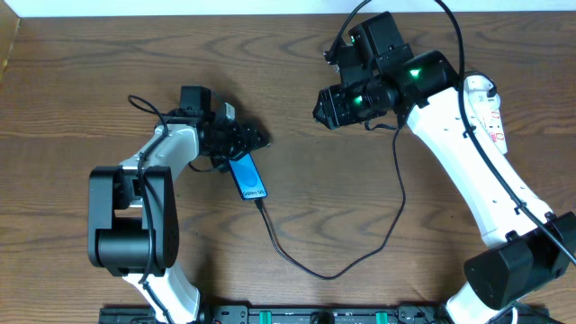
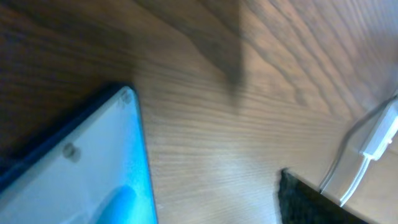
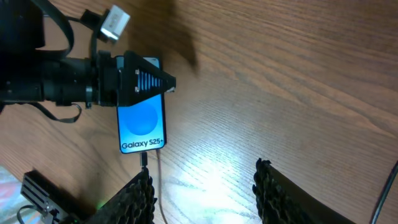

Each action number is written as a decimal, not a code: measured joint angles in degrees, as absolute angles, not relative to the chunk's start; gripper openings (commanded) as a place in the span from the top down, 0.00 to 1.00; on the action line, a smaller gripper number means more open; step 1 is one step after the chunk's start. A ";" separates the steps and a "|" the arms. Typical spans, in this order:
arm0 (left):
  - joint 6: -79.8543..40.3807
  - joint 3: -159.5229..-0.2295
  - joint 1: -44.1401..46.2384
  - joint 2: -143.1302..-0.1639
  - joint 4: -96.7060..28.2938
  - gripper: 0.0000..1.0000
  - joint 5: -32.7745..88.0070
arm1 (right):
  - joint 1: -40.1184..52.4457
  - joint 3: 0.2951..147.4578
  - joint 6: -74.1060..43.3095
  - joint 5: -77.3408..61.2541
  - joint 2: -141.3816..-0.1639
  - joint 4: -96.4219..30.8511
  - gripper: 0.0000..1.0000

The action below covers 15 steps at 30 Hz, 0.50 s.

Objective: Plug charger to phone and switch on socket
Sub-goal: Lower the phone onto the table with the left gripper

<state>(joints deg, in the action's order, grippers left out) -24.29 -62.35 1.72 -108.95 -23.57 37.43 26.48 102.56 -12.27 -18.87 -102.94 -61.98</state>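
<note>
The phone (image 1: 248, 177) lies on the table with its blue screen up; the right wrist view shows its black text (image 3: 143, 127). The charger's black cable (image 1: 333, 274) has its tip in the phone's near end (image 3: 144, 159). It loops right and up until it passes under my right arm. My left gripper (image 1: 245, 139) is over the phone's far end, fingers apart; the left wrist view shows the phone (image 2: 81, 168) beside one finger (image 2: 301, 202). My right gripper (image 1: 326, 106) is open and empty above the table (image 3: 202, 177). The white socket (image 1: 490, 112) lies at the right, partly under my right arm.
The left arm's base (image 1: 135, 225) stands at the front left and the right arm's base (image 1: 513, 270) at the front right. A white connector on a thin lead (image 3: 115, 22) hangs by the left wrist. A black rail (image 1: 297, 315) runs along the table's front edge.
</note>
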 measured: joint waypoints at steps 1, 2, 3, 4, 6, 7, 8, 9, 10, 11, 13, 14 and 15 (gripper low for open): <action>-24.14 -62.67 1.67 -108.75 -24.27 0.10 36.95 | 26.48 102.56 -12.08 -18.65 -102.94 -62.00 0.48; -24.05 -62.81 1.61 -108.73 -24.69 0.10 36.95 | 26.48 102.56 -12.05 -18.61 -102.94 -62.00 0.48; -23.81 -62.94 1.61 -108.73 -25.10 0.10 36.91 | 26.48 102.56 -11.92 -18.57 -102.94 -62.00 0.48; -23.68 -62.94 1.61 -108.73 -25.21 0.10 36.88 | 26.48 102.56 -11.88 -18.55 -102.94 -62.00 0.48; -23.51 -62.96 1.61 -108.73 -25.21 0.10 36.91 | 26.48 102.56 -11.88 -18.52 -102.94 -62.02 0.48; -23.49 -62.94 1.61 -108.71 -25.23 0.10 36.88 | 26.48 102.56 -11.88 -18.52 -102.94 -62.08 0.48; -23.49 -62.94 1.61 -108.71 -25.23 0.09 36.84 | 26.48 102.56 -11.88 -18.48 -102.94 -62.19 0.48; -23.46 -62.94 1.63 -108.68 -25.23 0.09 36.64 | 26.48 102.56 -11.88 -18.46 -102.94 -62.19 0.47; -23.44 -62.94 1.67 -108.64 -25.28 0.09 36.38 | 26.48 102.56 -11.70 -18.41 -102.94 -62.19 0.47; -23.40 -62.94 1.67 -108.53 -25.36 0.09 35.97 | 26.48 102.56 -11.64 -18.41 -102.94 -62.22 0.47; -23.29 -62.96 1.67 -108.20 -25.54 0.09 34.06 | 26.48 102.56 -11.49 -18.39 -102.94 -62.22 0.47; -23.29 -62.96 1.67 -108.14 -25.54 0.09 33.43 | 26.48 102.56 -11.46 -18.39 -102.94 -62.22 0.47; -23.27 -63.00 1.67 -108.05 -25.56 0.09 32.73 | 26.48 102.56 -11.46 -18.37 -102.94 -62.22 0.47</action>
<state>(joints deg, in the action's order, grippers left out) -23.27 -63.00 1.67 -108.05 -25.56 32.73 26.48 102.56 -11.46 -18.37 -102.94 -62.22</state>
